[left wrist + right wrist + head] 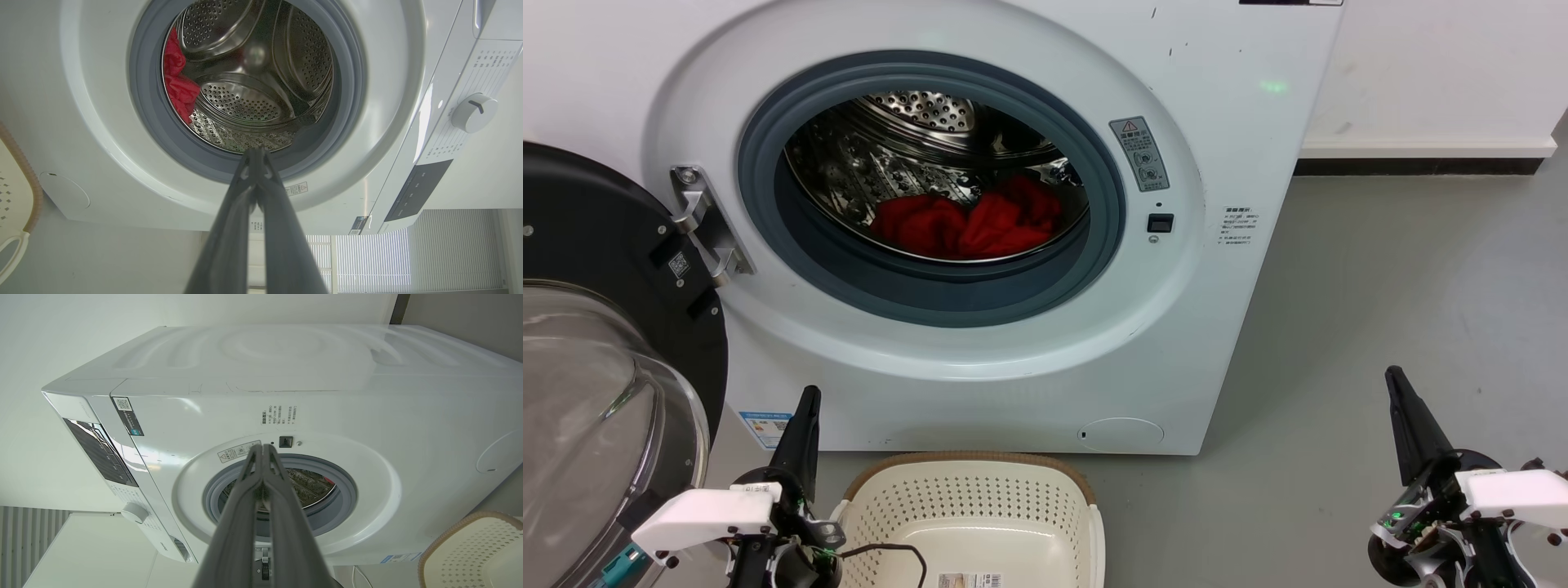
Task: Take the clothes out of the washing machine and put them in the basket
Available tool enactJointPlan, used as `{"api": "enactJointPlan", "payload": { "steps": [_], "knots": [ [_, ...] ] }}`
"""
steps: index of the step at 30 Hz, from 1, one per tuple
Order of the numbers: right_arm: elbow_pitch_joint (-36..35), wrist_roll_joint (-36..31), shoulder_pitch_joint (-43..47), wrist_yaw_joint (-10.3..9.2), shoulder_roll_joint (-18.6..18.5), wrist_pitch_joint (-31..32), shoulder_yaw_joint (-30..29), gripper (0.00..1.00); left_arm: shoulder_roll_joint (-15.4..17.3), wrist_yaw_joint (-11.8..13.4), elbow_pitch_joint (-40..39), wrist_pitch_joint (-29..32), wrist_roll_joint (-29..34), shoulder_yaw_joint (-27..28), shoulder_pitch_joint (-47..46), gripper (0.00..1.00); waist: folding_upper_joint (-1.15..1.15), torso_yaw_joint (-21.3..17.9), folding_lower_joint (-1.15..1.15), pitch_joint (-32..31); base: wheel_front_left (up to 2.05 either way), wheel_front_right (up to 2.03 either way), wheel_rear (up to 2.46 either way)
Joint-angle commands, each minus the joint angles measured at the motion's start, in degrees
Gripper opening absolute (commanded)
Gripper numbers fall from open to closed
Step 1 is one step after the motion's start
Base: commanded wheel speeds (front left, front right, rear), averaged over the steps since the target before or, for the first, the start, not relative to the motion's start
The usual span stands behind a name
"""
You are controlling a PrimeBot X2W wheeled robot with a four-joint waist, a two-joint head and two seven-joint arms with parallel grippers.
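1. I find the clothes (968,224) inside the washing machine (1241,122). They lie on the bottom of the perforated steel drum (915,114), just behind the grey gasket (931,298).
2. They read as bright red soft fabric, crumpled into two mounds that touch. The right-hand mound sits slightly higher, and folds and shadowed creases are visible across both.
3. The door (596,392), a clear glass bowl in a black rim, stands swung open on the left of the porthole.
4. The basket (980,502) is cream-white with perforated walls and a brown rim. It sits on the floor (1380,310) just in front of the machine, below the porthole. A paper label (970,581) shows at its near edge.
5. The left end effector (808,398) is just beside the basket's left side, its fingers pressed together tip to tip.
6. The right end effector (1395,380) is well apart to the right, over the floor, its fingers likewise pressed together.
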Motion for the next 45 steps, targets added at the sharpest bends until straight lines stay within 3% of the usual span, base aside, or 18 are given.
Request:
{"api": "enactJointPlan", "payload": {
  "steps": [1,29,30,45],
  "knots": [
    [0.08,0.2,-0.65,-0.02,-0.13,0.04,0.03,0.0,0.01,-0.23,-0.03,0.12,-0.13,0.16,-0.32,0.0,0.0,0.0,0.0,0.0,0.0,0.0,0.0],
    [0.08,0.2,-0.65,-0.02,-0.13,0.03,0.03,0.0,0.01,-0.23,-0.03,0.12,-0.13,0.15,-0.32,0.0,0.0,0.0,0.0,0.0,0.0,0.0,0.0],
    [-0.01,-0.01,0.01,0.0,0.0,-0.03,0.0,1.0,0.0,0.0,-0.02,-0.04,0.02,0.0,0.01,1.0,0.0,0.0,0.0,0.0,0.0,0.0,0.0],
    [0.67,-2.31,2.23,-0.01,0.18,-3.41,1.19,1.0,-0.12,0.05,0.42,-3.48,4.78,-0.19,2.57,1.0,0.0,-0.05,0.0,0.1,0.0,0.0,0.0]
  ]
}}
